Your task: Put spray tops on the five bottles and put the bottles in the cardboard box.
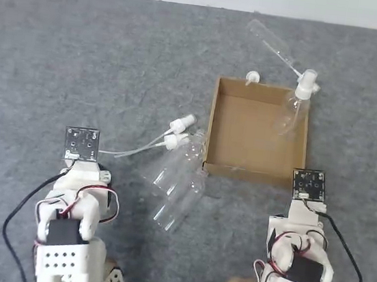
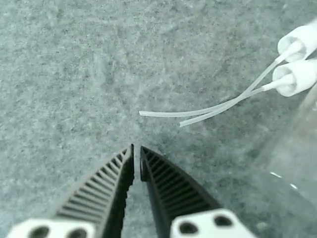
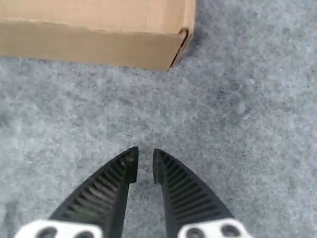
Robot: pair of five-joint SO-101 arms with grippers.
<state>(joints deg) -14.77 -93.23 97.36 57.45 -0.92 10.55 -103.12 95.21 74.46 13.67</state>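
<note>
The cardboard box point(image 1: 254, 164) lies open right of centre. One clear bottle with a spray top point(image 1: 294, 107) rests tilted in its far right corner, the top over the rim. Another clear bottle point(image 1: 270, 39) lies beyond the box. Several uncapped clear bottles point(image 1: 177, 177) lie in a heap left of the box. Two white spray tops point(image 1: 178, 131) with long tubes lie beside them. My left gripper point(image 2: 137, 149) is shut and holds nothing, just short of the tube ends point(image 2: 163, 115). My right gripper point(image 3: 145, 154) is shut over bare carpet, near the box's corner point(image 3: 176, 47).
A small white cap point(image 1: 253, 77) sits against the box's far wall. Both arms point(image 1: 71, 230) point(image 1: 297, 261) reach out from the near edge. Grey carpet point(image 1: 81, 66) stretches open on the left and far side.
</note>
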